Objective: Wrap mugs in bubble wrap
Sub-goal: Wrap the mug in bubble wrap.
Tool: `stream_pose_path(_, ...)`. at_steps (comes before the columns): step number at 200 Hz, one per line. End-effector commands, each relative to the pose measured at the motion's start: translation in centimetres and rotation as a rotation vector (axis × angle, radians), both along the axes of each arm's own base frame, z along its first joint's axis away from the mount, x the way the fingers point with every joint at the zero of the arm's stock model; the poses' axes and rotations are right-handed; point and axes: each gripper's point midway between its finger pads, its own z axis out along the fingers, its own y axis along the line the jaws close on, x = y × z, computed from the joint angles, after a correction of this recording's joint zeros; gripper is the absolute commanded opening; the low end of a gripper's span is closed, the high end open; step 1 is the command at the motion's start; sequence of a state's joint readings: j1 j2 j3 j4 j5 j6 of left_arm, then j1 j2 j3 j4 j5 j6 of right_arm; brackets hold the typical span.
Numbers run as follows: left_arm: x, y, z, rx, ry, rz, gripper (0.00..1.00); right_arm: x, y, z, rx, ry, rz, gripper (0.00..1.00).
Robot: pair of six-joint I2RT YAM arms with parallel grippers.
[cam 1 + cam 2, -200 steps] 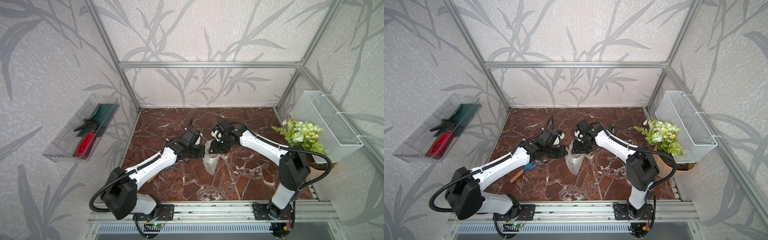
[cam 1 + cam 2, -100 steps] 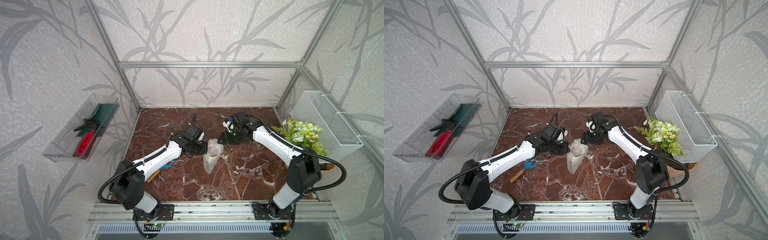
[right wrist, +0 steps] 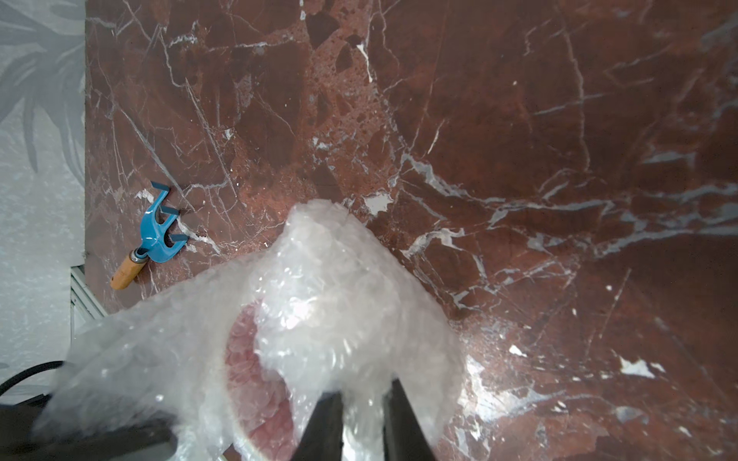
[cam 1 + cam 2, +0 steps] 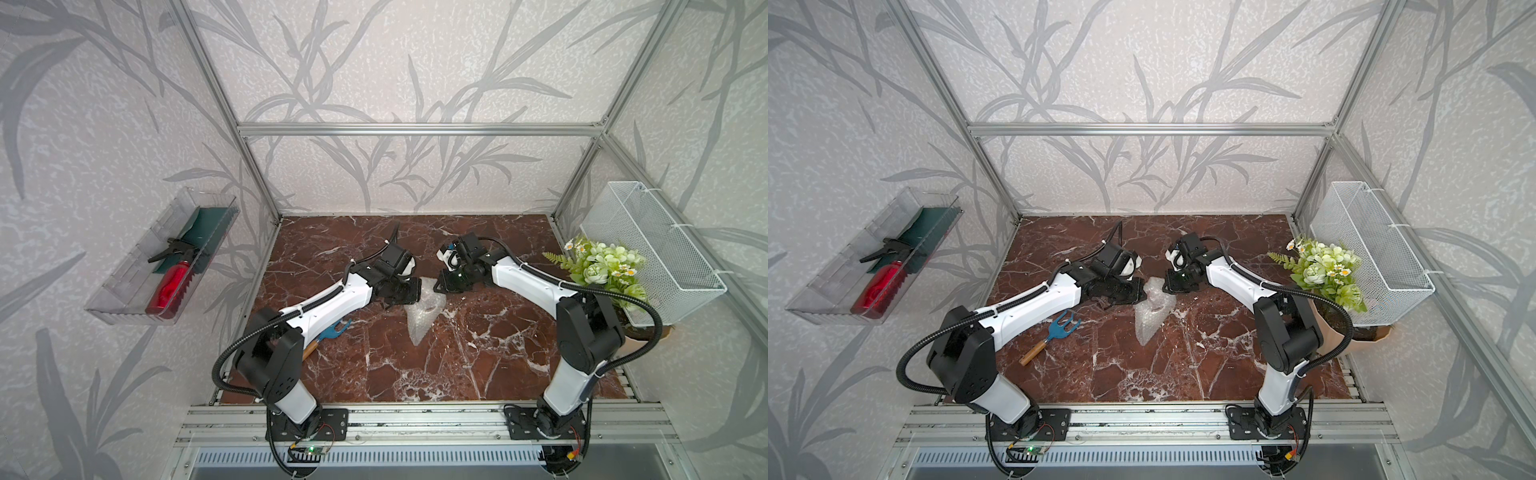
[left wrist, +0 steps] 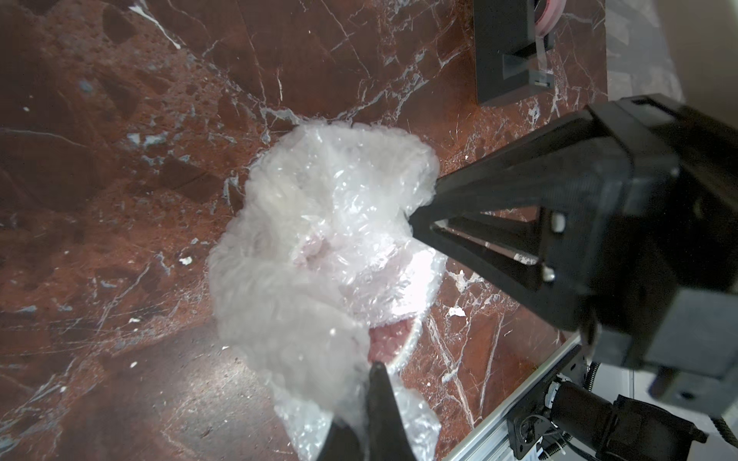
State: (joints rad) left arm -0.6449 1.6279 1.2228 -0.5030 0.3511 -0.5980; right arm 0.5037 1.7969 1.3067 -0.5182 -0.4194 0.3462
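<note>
Tapering bubble wrap [image 4: 420,320] bundle: long axis runs from the grippers toward table [image 4: 478,357] front, tip frontward. Left gripper [image 4: 414,289] and right gripper [image 4: 439,286] each pinch its wide end.

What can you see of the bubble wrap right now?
The bubble wrap is a clear, greyish-white sheet of bubbled plastic, crumpled and bunched over the mug, whose red inside and white rim show faintly through it. It lies mid-table, and its loose end tapers flat to a point toward the arm bases. The left pincer and the right pincer each pinch its raised folds from opposite sides.
</note>
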Motion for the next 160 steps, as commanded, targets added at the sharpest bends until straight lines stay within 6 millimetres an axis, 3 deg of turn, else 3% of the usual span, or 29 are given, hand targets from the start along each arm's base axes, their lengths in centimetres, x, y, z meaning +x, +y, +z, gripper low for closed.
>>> stream_pose_path(1,1.2,-1.5,1.1,-0.059,-0.020,-0.003,0.00,-1.7,1.2,-1.7,-0.013,0.040,0.050,0.16)
stream_pose_path(39,2.4,-2.2,-0.4,-0.048,0.005,0.014,0.00,-3.2,2.0,-1.9,-0.024,0.046,0.082,0.13)
stream_pose_path(87,4.7,-3.6,-1.9,-0.065,0.000,0.047,0.00,-5.2,1.8,-3.8,-0.043,0.092,0.100,0.09)
stream_pose_path(114,5.1,-4.1,-4.5,-0.037,0.047,0.046,0.00,-5.5,1.5,-4.1,-0.057,0.098,0.104,0.10)
stream_pose_path(160,4.1,-3.3,-9.1,0.034,0.150,0.045,0.00,-5.5,1.0,-2.0,-0.066,0.054,0.102,0.16)
